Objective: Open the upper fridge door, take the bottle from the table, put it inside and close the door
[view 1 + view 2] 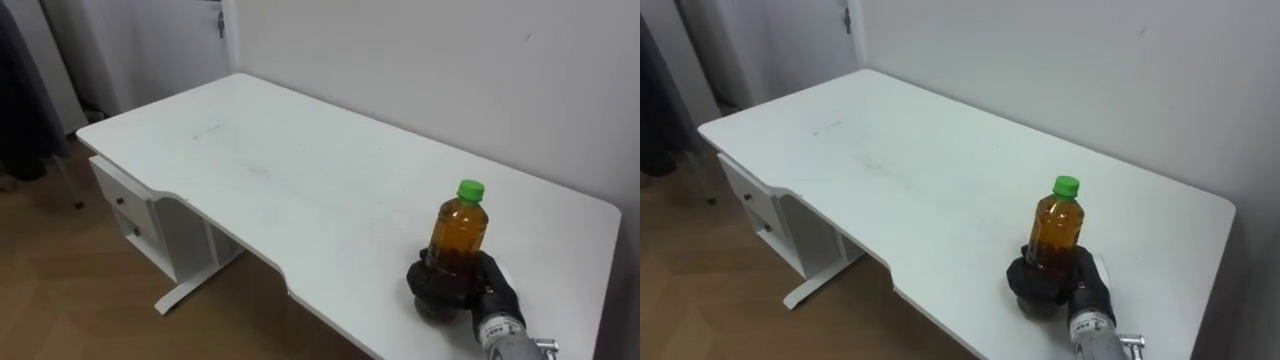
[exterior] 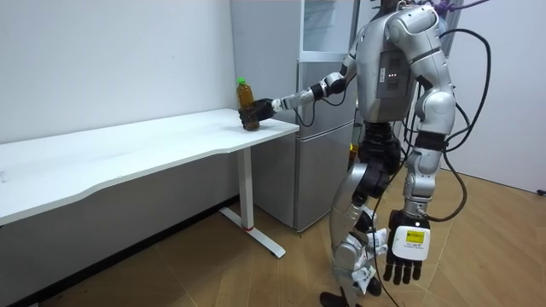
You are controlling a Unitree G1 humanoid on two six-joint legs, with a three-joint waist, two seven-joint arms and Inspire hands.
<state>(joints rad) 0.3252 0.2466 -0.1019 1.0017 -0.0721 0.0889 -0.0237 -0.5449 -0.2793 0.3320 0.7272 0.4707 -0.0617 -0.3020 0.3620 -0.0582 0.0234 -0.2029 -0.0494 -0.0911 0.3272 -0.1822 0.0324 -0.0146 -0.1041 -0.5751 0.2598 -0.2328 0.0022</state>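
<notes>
One bottle point(image 1: 461, 230), btm hidden — R robot hand point(image 1: 488, 290) clamped round it, L robot hand point(image 2: 406, 249) slack.

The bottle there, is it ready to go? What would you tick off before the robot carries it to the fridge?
1. Grip: the right hand has its fingers curled round the lower part of the bottle: ok.
2. Bottle upright on the table: ok.
3. Green cap on: ok.
4. Left hand free, hanging open at the robot's side: ok.
5. Upper door of the fridge open: cannot tell.
</notes>
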